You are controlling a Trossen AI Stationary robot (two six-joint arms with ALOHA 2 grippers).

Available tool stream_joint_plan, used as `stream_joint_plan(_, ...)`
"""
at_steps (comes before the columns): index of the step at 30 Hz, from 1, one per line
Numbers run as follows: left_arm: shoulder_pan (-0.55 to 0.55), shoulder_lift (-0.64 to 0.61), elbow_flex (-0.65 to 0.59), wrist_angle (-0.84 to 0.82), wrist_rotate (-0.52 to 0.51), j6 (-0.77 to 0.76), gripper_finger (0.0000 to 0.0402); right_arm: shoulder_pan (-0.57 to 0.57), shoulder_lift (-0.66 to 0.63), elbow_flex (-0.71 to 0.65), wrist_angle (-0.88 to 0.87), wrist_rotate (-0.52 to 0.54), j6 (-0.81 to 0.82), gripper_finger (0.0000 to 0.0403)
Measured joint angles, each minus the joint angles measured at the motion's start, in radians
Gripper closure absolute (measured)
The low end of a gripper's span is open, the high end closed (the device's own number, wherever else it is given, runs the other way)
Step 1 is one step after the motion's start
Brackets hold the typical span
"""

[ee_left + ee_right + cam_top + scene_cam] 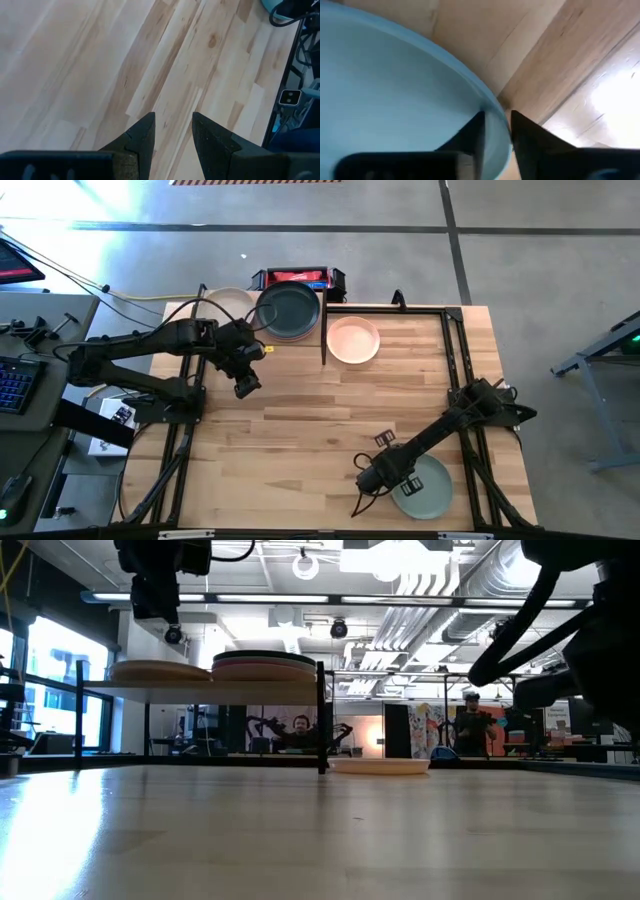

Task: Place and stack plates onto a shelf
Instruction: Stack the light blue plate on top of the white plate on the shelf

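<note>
The sage green plate (425,488) lies at the table's near right, and my right gripper (375,478) is closing on its left rim. My left gripper (247,387) hangs open and empty over bare wood, just near of the shelf (200,686). On the shelf a dark green plate (288,307) tops a stack, with an off-white plate (226,304) to its left. A peach plate (354,340) rests flat on the tabletop right of the shelf's post. The other plates are hidden under the stacks. My right gripper straddles the sage green plate's rim (492,112), one finger (475,132) over the plate's inside and the other finger (525,132) outside the edge. The fingers come down at a steep slant. Whether the plate is clear of the table, I cannot tell.
A red and black box (300,277) stands behind the shelf. Black frame rails (452,350) run along the table's right side and far edge. Bare wood (320,415) lies across the middle. People (300,730) show in the room beyond.
</note>
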Motion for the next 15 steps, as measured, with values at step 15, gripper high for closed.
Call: stream_joint_plan(15,0.000,0.000,0.000,0.000,-0.002,0.052,0.0284,-0.073,-0.016,0.002,-0.062,-0.027,0.001,0.0401)
